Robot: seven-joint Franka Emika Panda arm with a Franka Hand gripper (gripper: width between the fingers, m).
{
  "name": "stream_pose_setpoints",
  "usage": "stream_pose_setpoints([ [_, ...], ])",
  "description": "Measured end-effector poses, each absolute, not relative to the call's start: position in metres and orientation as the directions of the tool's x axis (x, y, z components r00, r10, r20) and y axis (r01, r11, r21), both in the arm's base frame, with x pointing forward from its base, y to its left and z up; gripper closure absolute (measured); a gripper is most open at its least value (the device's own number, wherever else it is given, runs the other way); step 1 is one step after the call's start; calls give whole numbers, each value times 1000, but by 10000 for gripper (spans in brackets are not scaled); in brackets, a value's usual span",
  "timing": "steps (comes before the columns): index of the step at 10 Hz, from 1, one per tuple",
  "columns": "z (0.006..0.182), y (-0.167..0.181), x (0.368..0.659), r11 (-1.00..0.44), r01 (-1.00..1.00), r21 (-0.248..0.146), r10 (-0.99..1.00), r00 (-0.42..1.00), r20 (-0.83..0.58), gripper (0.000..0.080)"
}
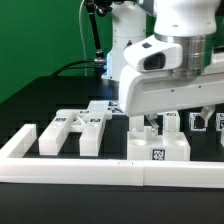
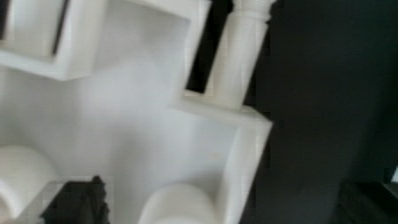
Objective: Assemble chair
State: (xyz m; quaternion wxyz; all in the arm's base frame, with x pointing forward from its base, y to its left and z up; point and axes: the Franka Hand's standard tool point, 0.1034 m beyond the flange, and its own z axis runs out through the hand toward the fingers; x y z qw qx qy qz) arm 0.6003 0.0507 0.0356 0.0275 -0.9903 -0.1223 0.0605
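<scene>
Clearly the white two-finger pincer [image 1: 160,118] stands spread wide and pinches nothing. I judge it hangs just above the chunky white plastic chair piece with short pegs and a small black-and-white tag [image 1: 155,148]. This piece lies on the exterior view's right, just behind the long low white border rail [image 1: 90,172]. The other flat white plastic chair panels [image 1: 72,130] lie well apart, toward the exterior view's left.

In the wrist view the same broad white body [image 2: 125,130] fills the left and middle of the picture, close under one dark fingertip [image 2: 75,200]. Its slim bars [image 2: 240,45] seem to run across the line between the fingers. So I judge the coming move is a straight descent, without a turn. Whether the jaws are wide enough for the body, I cannot tell.
</scene>
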Motion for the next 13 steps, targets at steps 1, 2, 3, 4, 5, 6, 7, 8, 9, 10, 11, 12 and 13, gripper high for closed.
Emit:
stream_pose_setpoints([
  [1,28,54,599,-967,244,-70,250,962,-112,149],
  [2,22,55,599,-967,246,-70,253,962,-108,149],
  [3,19,55,599,-966,249,-72,256,960,-111,149],
  [4,18,53,599,-965,252,-73,259,959,-111,149],
  [5,18,52,599,-964,255,-73,262,959,-111,149],
  [6,18,51,599,-964,256,-73,263,958,-111,274],
  [7,17,51,599,-963,259,-73,266,958,-112,409],
  [8,17,51,599,-963,259,-73,266,957,-112,409],
  [9,17,52,599,-963,259,-74,266,957,-112,593],
  [10,17,52,598,-963,259,-74,266,957,-112,718],
  [11,17,52,599,-963,259,-74,266,957,-112,718],
  [12,18,52,599,-963,259,-74,266,957,-111,766],
  [13,18,52,599,-963,259,-74,266,957,-111,766],
])
